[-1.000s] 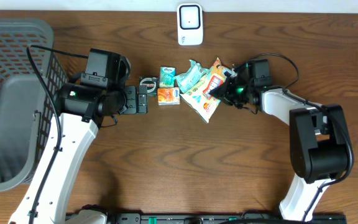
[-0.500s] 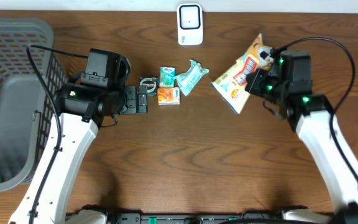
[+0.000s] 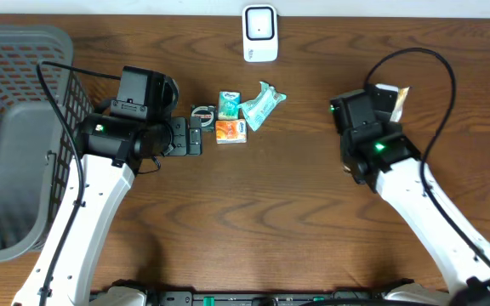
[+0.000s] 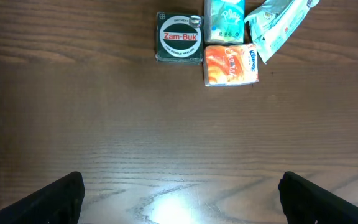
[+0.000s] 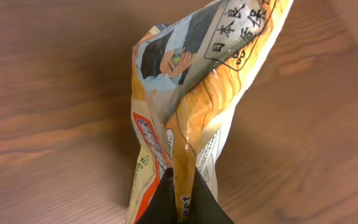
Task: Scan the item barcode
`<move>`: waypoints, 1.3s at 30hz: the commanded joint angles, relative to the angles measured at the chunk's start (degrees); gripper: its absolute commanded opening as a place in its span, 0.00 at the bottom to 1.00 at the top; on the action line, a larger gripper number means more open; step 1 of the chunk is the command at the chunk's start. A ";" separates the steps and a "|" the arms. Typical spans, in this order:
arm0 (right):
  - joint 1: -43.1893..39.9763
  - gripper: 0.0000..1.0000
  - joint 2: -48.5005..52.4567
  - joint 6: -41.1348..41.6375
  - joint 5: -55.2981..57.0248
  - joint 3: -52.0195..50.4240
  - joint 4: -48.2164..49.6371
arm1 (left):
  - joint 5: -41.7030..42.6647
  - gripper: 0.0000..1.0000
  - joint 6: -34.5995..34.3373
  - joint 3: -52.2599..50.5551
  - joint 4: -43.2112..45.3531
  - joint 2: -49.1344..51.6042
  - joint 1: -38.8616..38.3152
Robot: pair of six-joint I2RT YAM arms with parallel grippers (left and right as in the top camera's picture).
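My right gripper (image 5: pixel 182 200) is shut on the lower edge of an orange and yellow snack bag (image 5: pixel 197 93), which stands up between the black fingers above the wood. From overhead only a thin edge-on strip of that bag (image 3: pixel 401 102) shows, beside the right gripper (image 3: pixel 388 100) at the table's right. The white scanner (image 3: pixel 260 32) stands at the back centre, well left of the bag. My left gripper (image 3: pixel 196 136) rests open and empty just left of the small packs. Its fingertips (image 4: pixel 61 199) show only in the bottom corners of the left wrist view.
A green Zam-Buk box (image 4: pixel 179 38), a green tissue pack (image 4: pixel 224 18), an orange Kleenex pack (image 4: pixel 230 64) and a teal pouch (image 4: pixel 278 25) lie clustered at mid-table (image 3: pixel 230 131). A grey mesh basket (image 3: pixel 7 127) fills the left edge.
The right arm lifted the snack bag off the pile, carried it right and turned it edge-on to the overhead camera. The left arm stayed still.
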 commanded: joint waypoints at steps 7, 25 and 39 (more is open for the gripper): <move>3.67 0.01 8.74 -6.19 -13.27 0.46 5.66 | -0.31 0.98 0.35 0.63 0.00 -0.37 0.07; 13.62 0.19 9.46 -6.32 -27.04 5.86 11.52 | -0.31 0.98 0.35 0.63 0.00 -0.37 0.07; 9.35 0.50 10.23 -7.89 -25.83 6.19 10.08 | -0.31 0.98 0.35 0.63 0.00 -0.39 0.07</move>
